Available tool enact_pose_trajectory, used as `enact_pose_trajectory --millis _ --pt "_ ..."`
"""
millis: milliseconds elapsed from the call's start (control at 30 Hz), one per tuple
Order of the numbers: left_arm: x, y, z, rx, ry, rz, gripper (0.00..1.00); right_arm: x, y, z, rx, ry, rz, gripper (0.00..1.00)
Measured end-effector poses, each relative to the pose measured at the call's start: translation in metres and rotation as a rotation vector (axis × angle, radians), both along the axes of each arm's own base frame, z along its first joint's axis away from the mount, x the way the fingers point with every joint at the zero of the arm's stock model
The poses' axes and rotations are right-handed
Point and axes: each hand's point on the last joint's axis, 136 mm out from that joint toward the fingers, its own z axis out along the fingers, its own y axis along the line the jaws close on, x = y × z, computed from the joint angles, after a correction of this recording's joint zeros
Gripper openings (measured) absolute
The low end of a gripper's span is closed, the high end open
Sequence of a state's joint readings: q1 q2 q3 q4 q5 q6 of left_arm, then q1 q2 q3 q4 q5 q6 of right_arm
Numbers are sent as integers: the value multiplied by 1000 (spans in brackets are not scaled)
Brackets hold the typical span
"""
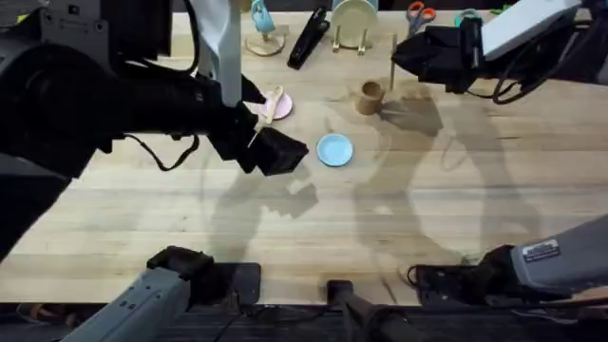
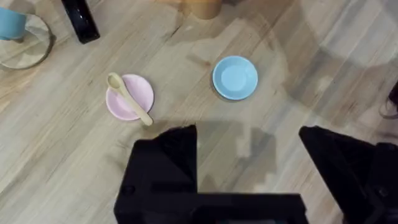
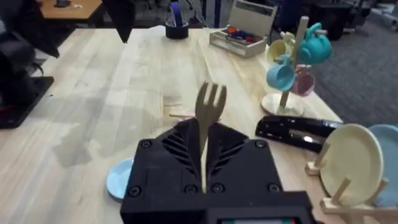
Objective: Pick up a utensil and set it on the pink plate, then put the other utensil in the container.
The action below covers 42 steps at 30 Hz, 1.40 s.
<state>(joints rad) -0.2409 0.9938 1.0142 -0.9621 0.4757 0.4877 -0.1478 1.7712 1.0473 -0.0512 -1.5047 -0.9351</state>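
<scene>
Writing: a white sticker point(image 1: 541, 251) sits on the right arm at the lower right of the overhead view; its words are too small to read.
Table: pale wood boards point(image 1: 285, 228) with long grain lines.
Left claw: the left gripper point(image 2: 249, 162) hangs over bare table in its own wrist view, its two black fingers point(image 2: 165, 165) spread wide with nothing between them.
Plates: two small flat ones, one pink and one blue, plus one cream plate point(image 1: 353, 19) standing up in a rack at the top middle of the overhead view.
Blue plate: round and light blue point(image 1: 334, 149), near the middle of the overhead view, with nothing on it.
Pink plate: the pink plate point(image 2: 129, 97) is small and round, left of the blue plate in the left wrist view.
Spoon: one spoon point(image 2: 129, 98), pale wood, thin handle, oval bowl. It lies across the pink plate, with the handle end poking past the rim.
Cup: the container point(image 1: 370, 96) is a small brown round cup, up and right of the blue plate in the overhead view.
Fork: one fork point(image 3: 207, 127), pale wood with short prongs pointing up in the right wrist view.
Right claw: the right gripper point(image 3: 204, 177) is pinching the fork's handle. In the overhead view it is at the upper right, with the fork near the cup.
Far things: a black stapler point(image 3: 298, 132) and a mug tree point(image 3: 295, 65) with blue and pink mugs.
</scene>
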Motion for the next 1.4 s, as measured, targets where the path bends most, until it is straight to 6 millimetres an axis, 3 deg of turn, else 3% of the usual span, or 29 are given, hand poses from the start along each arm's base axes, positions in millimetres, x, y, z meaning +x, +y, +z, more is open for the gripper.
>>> enact_pose_trajectory --millis 1400 --pt "-6 2 -4 9 32 -2 993 10 1 7 -43 -192 -4 32"
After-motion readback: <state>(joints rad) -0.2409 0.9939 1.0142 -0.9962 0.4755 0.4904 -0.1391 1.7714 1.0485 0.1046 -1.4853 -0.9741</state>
